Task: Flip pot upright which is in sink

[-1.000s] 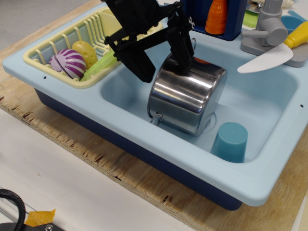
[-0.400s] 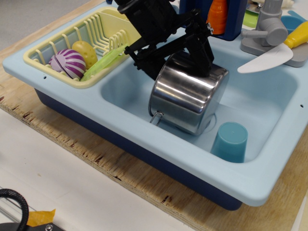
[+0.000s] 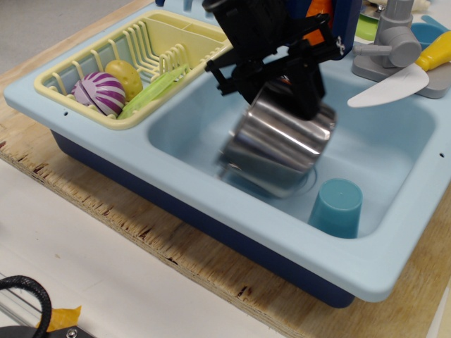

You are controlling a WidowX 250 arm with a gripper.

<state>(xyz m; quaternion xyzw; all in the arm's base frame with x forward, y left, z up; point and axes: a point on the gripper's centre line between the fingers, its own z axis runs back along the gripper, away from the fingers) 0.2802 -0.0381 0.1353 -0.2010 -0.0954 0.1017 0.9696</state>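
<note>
The shiny steel pot [image 3: 278, 144] is in the basin of the light blue sink [image 3: 211, 225], tilted and blurred by motion, its closed bottom end toward the right. My black gripper [image 3: 289, 88] is at the pot's upper far rim, with fingers [image 3: 304, 95] closed on that edge. The rim and the pot's opening are toward the left.
A small teal cup [image 3: 337, 206] stands upside down just right of the pot. A pale yellow dish rack [image 3: 134, 67] with toy food is at the left. A grey faucet [image 3: 391, 42] and a white toy knife [image 3: 394, 83] lie at the back right.
My gripper has moved right along the pot's far rim. The pot has been lifted at that end and is tipping, now blurred with motion.
</note>
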